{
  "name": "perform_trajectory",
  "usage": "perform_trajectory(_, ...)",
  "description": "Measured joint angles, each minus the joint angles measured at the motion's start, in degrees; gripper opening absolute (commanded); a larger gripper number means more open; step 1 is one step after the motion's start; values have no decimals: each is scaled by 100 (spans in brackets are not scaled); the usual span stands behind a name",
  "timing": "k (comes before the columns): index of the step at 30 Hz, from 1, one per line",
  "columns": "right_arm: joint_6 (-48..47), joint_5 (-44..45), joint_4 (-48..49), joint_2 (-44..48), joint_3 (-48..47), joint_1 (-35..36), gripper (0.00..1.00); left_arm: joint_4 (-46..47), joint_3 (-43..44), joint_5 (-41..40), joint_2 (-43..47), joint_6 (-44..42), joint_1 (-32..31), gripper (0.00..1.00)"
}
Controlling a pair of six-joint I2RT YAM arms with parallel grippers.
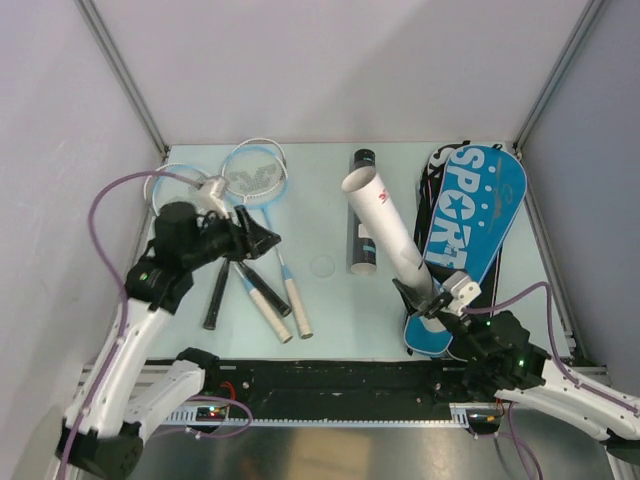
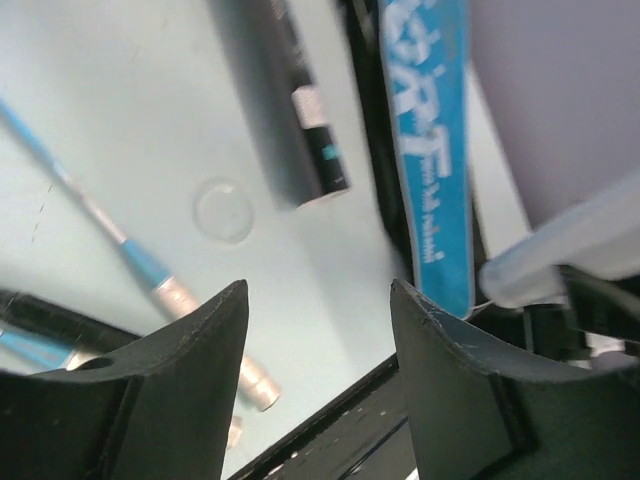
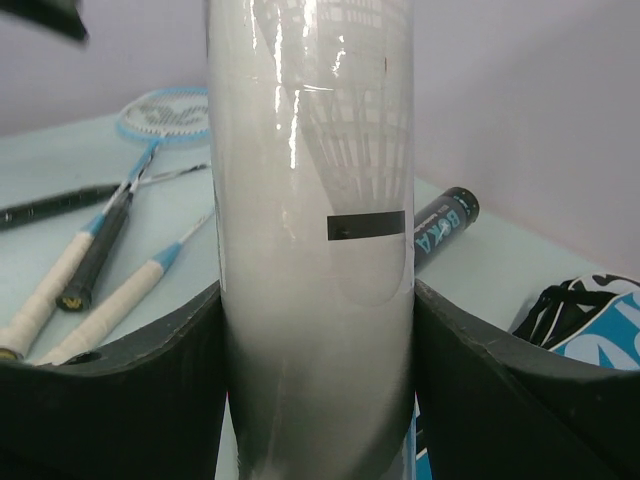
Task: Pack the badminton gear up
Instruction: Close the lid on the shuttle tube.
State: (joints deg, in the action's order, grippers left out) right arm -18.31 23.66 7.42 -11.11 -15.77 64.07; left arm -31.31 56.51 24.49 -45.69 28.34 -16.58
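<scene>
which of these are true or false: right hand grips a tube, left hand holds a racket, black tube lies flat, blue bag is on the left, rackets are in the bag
1. The right hand grips a pale tube. True.
2. The left hand holds a racket. False: its jaws are open with nothing between them.
3. The black tube lies flat on the table. True.
4. The blue bag is on the left side. False: it lies on the right side.
5. The rackets are in the bag. False: they lie bare on the table's left side.
</scene>
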Motion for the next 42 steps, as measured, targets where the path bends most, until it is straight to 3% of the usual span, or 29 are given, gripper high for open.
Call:
perform_trajectory(9,501,492,-236,645,-168,0,33,-122,17,-1266,-2026,-407,-975,63)
perform_trajectory(15,579,769,-387,909,-420,0,33,-138,748,-1998,-3508,-767,-1781,62)
perform_trajectory(22,586,973,-511,1036,-455,0,33,-50,1574,-2151,-4996,-1110,-2369,61)
perform_trajectory(31,608,1119,-675,1036,-455,0,34,-50,1768,-2197,-6015,-1237,-2516,55)
perform_trajectory(42,608,1196,-680,1036,-455,0,35,87,1740,-2288,-6186,-1237,-2643,48)
